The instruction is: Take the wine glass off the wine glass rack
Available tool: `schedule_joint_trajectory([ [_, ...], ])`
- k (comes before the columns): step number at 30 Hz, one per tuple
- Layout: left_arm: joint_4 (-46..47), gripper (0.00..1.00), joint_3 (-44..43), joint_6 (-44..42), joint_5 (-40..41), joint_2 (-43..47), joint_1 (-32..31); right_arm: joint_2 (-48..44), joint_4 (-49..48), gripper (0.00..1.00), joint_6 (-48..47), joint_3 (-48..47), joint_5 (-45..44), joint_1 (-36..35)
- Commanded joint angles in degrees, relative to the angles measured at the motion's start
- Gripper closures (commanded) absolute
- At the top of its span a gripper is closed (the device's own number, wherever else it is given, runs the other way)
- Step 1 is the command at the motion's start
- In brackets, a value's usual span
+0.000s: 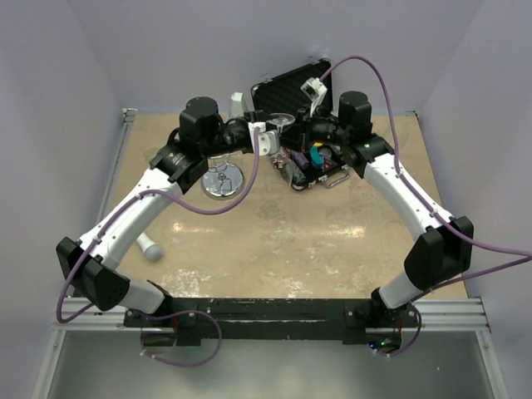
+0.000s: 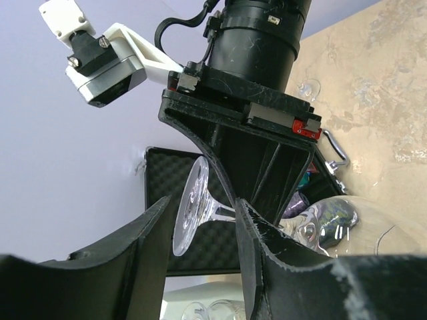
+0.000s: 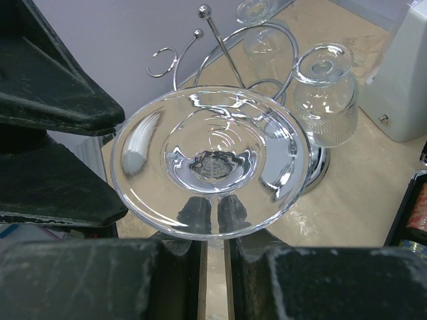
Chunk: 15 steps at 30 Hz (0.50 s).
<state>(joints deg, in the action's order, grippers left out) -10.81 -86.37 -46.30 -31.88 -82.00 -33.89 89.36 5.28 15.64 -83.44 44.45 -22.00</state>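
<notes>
The wine glass [image 1: 283, 120] hangs upside down in the air, apart from the wine glass rack [image 1: 223, 179]. My right gripper [image 3: 215, 220] is shut on its stem just behind the round foot [image 3: 210, 160]. My left gripper [image 2: 203, 208] is open, and the foot's edge [image 2: 190, 207] sits between its fingers [image 3: 60, 100] without touching either. In the right wrist view the chrome rack's post and loops [image 3: 223, 60] stand behind the foot. Another glass [image 3: 325, 100] hangs upside down on the rack.
An open black foam-lined case [image 1: 287, 83] stands at the back, with colourful items [image 1: 316, 158] in its lower half under the right gripper. A white box [image 3: 403, 87] sits beside the rack. A small white-and-grey object [image 1: 151, 247] lies near the left arm.
</notes>
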Motion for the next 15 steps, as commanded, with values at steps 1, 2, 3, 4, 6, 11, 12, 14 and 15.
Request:
schedule_joint_trajectory([
  [1, 2.98, 0.54, 0.76, -1.16, -0.03, -0.71, -0.12, -1.56, -2.38, 1.0, -1.57, -1.55, -0.24, -0.5],
  [2, 3.25, 0.55, 1.28, -1.33, 0.32, -0.71, -0.12, -1.56, -2.29, 1.0, -1.92, -1.73, -0.5, -0.59],
  [3, 3.51, 0.55, 1.55, -1.68, 0.76, -0.88, -0.21, -1.65, -2.29, 1.0, -2.1, -1.73, -0.5, -0.68],
  [4, 3.69, 0.55, 1.73, -1.86, 1.03, -1.06, -0.21, -1.65, -2.38, 1.0, -2.19, -1.73, -0.5, -0.76],
  [6, 4.3, 0.57, 1.9, -2.12, 1.38, -1.5, -0.21, -1.65, -2.38, 1.0, -2.54, -1.55, -0.33, -0.85],
  [11, 6.15, 0.62, 1.82, -1.51, 0.94, -2.46, -0.12, -1.65, -1.33, 1.0, -3.77, -1.73, -0.59, -1.47],
  [12, 6.67, 0.63, 1.73, -1.25, 0.85, -2.73, -0.21, -1.65, -1.15, 1.0, -3.77, -1.64, -0.76, -1.55],
  [14, 6.94, 0.65, 1.47, -1.24, 0.68, -3.17, -0.21, -1.56, -0.88, 1.0, -4.12, -1.73, -0.76, -1.55],
  [15, 6.85, 0.66, 1.29, -1.33, 0.68, -3.43, -0.21, -1.65, -0.88, 1.0, -4.12, -1.64, -0.76, -1.64],
])
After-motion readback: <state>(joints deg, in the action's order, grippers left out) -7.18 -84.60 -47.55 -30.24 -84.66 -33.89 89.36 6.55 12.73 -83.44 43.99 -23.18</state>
